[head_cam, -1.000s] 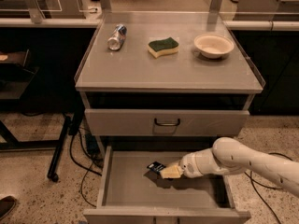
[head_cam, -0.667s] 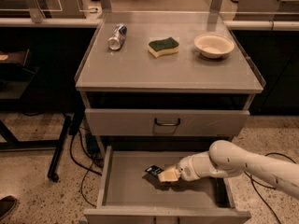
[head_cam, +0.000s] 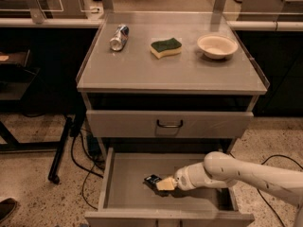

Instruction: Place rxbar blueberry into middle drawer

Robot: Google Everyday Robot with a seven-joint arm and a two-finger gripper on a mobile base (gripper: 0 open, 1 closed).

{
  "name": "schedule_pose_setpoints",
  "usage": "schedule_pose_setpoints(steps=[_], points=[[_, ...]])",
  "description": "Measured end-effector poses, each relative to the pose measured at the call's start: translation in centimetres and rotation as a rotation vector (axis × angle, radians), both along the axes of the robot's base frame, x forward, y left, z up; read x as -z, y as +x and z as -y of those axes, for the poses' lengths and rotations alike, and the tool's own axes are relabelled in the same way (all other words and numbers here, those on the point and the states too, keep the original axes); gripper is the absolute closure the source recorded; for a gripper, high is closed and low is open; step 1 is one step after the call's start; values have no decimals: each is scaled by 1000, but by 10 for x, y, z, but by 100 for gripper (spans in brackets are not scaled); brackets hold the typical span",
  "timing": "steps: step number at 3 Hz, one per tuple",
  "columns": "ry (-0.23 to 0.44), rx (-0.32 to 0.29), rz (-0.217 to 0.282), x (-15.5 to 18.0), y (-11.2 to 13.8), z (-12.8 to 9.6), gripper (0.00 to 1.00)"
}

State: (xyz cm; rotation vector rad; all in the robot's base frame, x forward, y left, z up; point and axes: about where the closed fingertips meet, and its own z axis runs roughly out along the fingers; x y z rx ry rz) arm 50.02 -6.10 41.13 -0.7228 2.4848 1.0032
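The rxbar blueberry, a small dark bar, lies low over the floor of the open middle drawer, near its centre. My gripper reaches in from the right on its white arm. Its pale fingers are closed on the bar's right end. I cannot tell whether the bar touches the drawer floor.
On the cabinet top stand a silver-blue can, a green-and-yellow sponge and a white bowl. The shut drawer front with a black handle is above the open drawer. Cables and a black stand leg lie left.
My gripper has moved a little left and down into the drawer, carrying the bar with it.
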Motion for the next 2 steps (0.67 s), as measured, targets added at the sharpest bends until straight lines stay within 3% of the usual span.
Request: schedule_pose_setpoints(steps=[2], points=[[-14, 17, -15, 23, 3, -5, 100]])
